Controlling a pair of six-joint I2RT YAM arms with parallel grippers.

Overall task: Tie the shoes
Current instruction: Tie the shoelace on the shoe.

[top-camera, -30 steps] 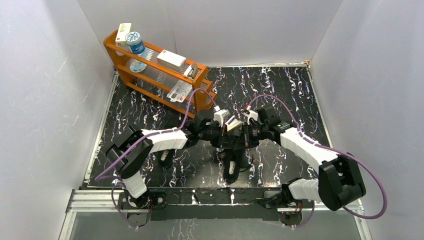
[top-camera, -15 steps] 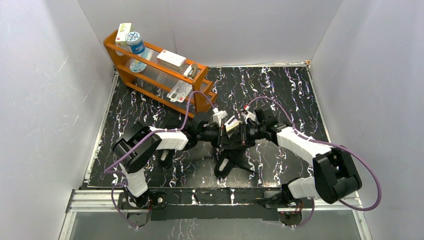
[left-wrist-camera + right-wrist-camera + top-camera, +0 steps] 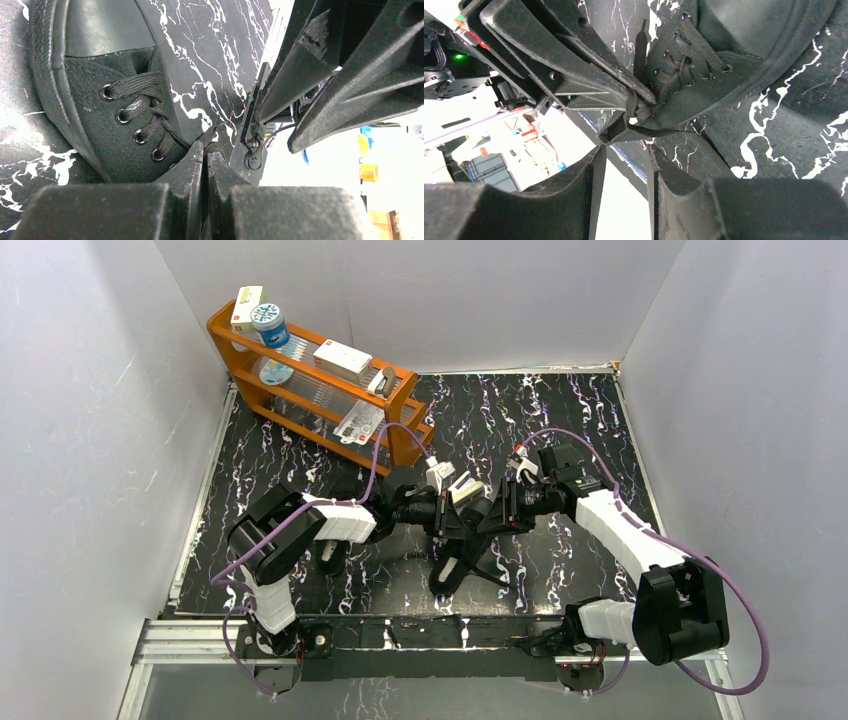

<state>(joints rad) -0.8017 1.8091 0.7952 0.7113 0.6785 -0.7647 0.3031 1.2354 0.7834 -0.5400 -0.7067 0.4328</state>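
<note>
right gripper [image 3: 625, 152] retreats toward 3 o'clock, jaws parted, empty | left gripper [image 3: 205, 147] pinches thin black lace [image 3: 640, 50], holding tension | black canvas sneaker [image 3: 107, 115] at 6 o'clock

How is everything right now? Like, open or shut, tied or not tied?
Left end effector, shut, pinching the lace.
Right end effector, open, nothing between its fingers.
Shoe, laced through its eyelets, no bow to be seen.
Lace, pulled up from the shoe into the left end effector.
Orange rack, standing upright with things on its shelves.
</note>
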